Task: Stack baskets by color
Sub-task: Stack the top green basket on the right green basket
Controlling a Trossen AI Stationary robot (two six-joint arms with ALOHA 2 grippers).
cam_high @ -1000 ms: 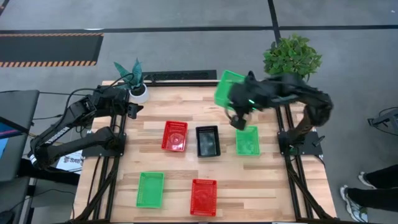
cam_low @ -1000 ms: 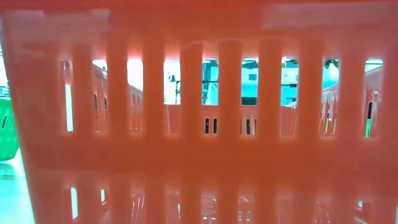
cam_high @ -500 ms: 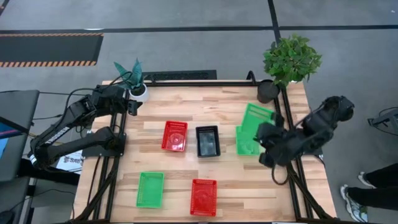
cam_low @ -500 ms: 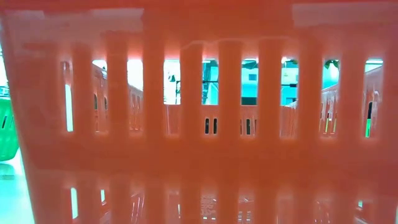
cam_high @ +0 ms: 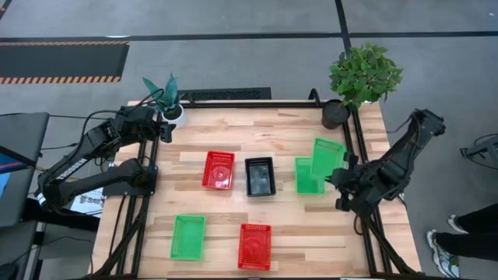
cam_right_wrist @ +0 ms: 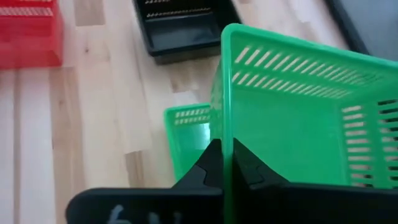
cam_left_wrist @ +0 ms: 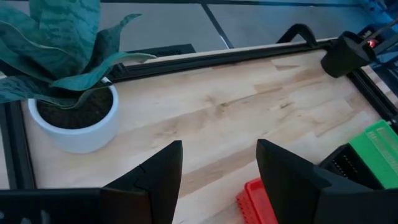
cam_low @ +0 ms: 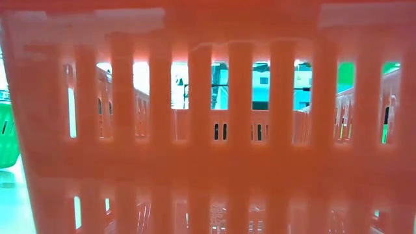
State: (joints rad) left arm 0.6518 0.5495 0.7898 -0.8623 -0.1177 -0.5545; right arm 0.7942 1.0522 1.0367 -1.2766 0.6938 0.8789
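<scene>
My right gripper is shut on a green basket, held tilted above a second green basket that rests on its bottom on the table's right side. To that basket's left stand a black basket and a red basket. Another green basket and another red basket lie near the front edge. My left gripper stands open at the far left corner, next to a white plant pot, with nothing between its fingers. My right gripper pinches one side wall of the green basket at its rim, with one finger outside the wall and the other inside. It comes from the table's right side, slanting down. The basket is tilted steeply, with its open side toward the right edge.
A large leafy plant stands at the far right corner, beside a dark pot. In the low view a red basket's slotted wall fills nearly the whole picture. The wooden top is bare along the far side.
My right gripper has carried the green basket from the far middle of the table toward the right and near edges and downward. It now hangs over the green basket on the right. The basket has stayed tilted in the shut fingers.
</scene>
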